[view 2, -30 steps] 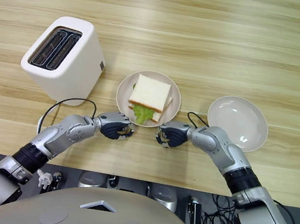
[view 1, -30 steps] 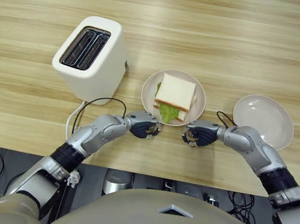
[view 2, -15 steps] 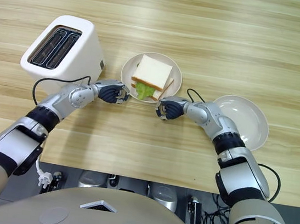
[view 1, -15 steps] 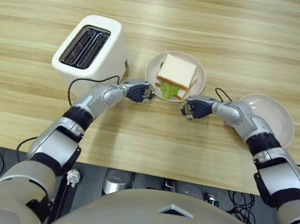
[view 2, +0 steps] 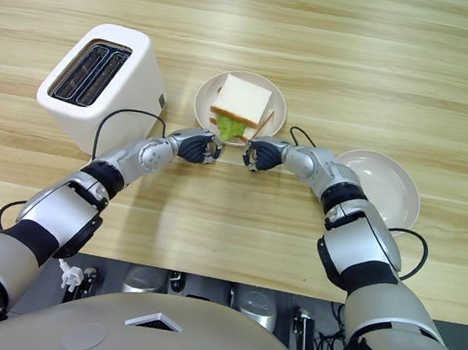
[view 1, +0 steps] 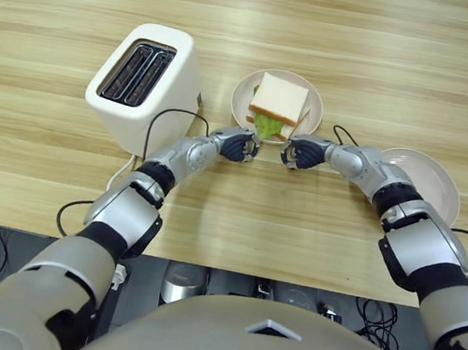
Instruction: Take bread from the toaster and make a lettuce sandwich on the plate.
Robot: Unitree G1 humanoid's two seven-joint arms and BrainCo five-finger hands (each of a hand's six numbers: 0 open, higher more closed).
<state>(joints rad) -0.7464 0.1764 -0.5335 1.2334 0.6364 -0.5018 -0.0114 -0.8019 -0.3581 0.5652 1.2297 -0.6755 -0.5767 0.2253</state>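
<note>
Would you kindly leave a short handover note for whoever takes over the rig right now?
Left robot hand: curled, holding nothing, by the near rim of the plate.
Right robot hand: the same, on the rim's other side.
Things: the sandwich, lettuce showing, lies on the plate, right of the toaster, whose slots are empty.
Done: the sandwich looks assembled.
Left: probably opening both hands and reaching for the sandwich.

Stereo head cameras, looking steeply down, close over the table (view 1: 364,37), views almost fully overlapping
</note>
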